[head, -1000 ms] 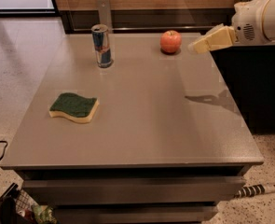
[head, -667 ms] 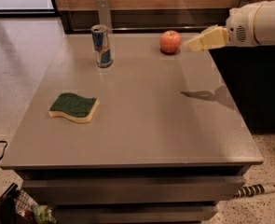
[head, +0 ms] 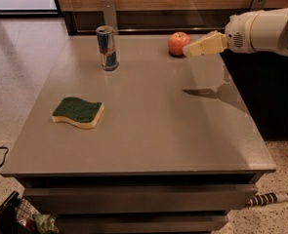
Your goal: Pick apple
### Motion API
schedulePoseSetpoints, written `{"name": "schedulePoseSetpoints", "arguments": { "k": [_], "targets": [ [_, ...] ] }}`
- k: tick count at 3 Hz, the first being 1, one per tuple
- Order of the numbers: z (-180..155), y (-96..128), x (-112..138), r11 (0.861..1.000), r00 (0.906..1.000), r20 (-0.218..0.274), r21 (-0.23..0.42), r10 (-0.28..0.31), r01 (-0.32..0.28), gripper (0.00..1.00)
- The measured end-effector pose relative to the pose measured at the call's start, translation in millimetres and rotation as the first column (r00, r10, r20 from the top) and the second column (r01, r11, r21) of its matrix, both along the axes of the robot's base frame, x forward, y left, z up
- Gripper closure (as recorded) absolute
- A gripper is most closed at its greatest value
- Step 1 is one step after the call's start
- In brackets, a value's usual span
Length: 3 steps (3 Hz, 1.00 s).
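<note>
The apple [head: 177, 43] is small, round and red-orange, and it sits on the grey table [head: 148, 126] near the far edge, right of centre. My gripper [head: 188, 51] comes in from the right on a white arm, above the table, its cream-coloured tip just right of the apple and very close to it. Whether it touches the apple does not show. The gripper holds nothing that I can see.
A blue-silver drink can [head: 107, 48] stands upright at the far left-centre of the table. A green-topped yellow sponge [head: 78, 112] lies at the left. A wooden wall and metal rail run behind the table. The table's right edge drops to the floor.
My gripper has moved left and slightly down, from well right of the apple to just beside it. The apple, can and sponge have not moved.
</note>
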State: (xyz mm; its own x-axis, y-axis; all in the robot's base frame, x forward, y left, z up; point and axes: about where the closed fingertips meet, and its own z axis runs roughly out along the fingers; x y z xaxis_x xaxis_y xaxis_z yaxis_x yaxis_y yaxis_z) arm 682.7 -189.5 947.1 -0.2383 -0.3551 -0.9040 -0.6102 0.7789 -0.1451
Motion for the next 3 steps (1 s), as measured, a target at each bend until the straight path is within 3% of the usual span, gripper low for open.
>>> {"name": "schedulePoseSetpoints", "arguments": {
  "k": [2, 3],
  "targets": [
    [-48.6, 14.1, 78.4, 0.996, 0.998, 0.063, 0.092, 0.005, -0.011, 0.0],
    [-67.7, 11.7, 102.7, 0.995, 0.998, 0.063, 0.103, -0.006, 0.0, 0.0]
  ]
}}
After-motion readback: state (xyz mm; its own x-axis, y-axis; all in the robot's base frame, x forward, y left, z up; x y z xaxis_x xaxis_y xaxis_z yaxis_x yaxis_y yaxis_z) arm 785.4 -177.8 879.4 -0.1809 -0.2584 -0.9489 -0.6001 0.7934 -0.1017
